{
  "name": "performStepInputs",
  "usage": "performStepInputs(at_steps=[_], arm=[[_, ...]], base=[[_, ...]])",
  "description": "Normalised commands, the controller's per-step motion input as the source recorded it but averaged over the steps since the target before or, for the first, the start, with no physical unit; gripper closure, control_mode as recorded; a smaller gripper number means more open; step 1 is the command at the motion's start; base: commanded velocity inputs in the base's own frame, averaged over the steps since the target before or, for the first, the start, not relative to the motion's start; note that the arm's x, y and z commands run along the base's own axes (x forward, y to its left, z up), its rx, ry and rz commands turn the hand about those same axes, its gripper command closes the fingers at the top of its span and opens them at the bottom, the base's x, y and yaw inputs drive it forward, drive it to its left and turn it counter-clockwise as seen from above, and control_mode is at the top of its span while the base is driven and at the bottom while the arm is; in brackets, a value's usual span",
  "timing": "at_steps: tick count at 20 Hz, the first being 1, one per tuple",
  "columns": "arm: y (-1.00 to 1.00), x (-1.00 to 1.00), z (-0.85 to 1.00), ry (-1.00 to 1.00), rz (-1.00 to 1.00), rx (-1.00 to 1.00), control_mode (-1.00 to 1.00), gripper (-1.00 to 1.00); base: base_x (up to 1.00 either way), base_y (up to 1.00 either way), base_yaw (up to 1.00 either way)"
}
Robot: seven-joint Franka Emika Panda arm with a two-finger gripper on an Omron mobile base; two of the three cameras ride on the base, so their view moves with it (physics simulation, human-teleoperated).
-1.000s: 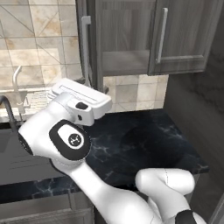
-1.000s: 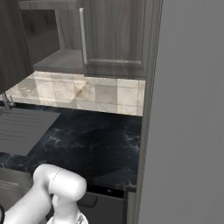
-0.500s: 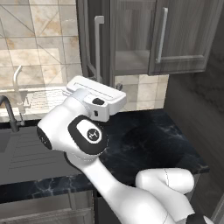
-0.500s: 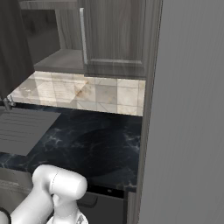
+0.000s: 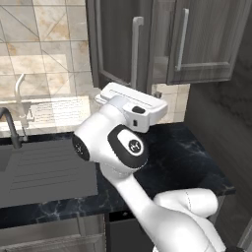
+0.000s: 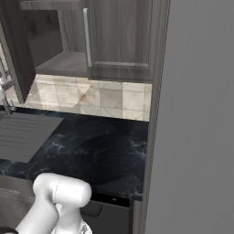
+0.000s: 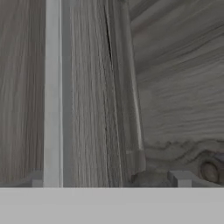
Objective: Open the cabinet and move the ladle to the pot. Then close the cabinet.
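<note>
Black marble counter [image 5: 192, 152] is seen below the cabinet [image 5: 206, 44], whose left door [image 5: 118, 44] is swung partly open and right door is shut. Directly ahead of the jaws, very near, lies the left door's bar handle [image 7: 52, 92]. The jaws are spread wide and nothing is held.
</note>
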Motion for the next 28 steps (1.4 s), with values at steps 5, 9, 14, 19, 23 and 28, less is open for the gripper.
performStepInputs(at_steps=[5,9,14,19,23,28], arm=[[-0.72,0.24,0.00,0.00,0.00,0.00,-1.00,-1.00],[-0.60,0.45,0.00,0.00,0.00,0.00,-1.00,-1.00],[-0.33,0.60,0.00,-0.01,0.00,0.00,-1.00,-1.00],[-0.22,0.66,0.00,-0.03,0.00,0.00,-1.00,-1.00],[-0.16,0.62,-0.03,-0.01,0.00,0.00,-1.00,-1.00],[-0.48,0.48,-0.01,0.00,0.00,0.00,-1.00,-1.00]], base=[[0.00,0.00,0.00],[0.00,0.00,0.00],[0.00,0.00,0.00],[0.00,0.00,0.00],[0.00,0.00,0.00],[0.00,0.00,0.00]])
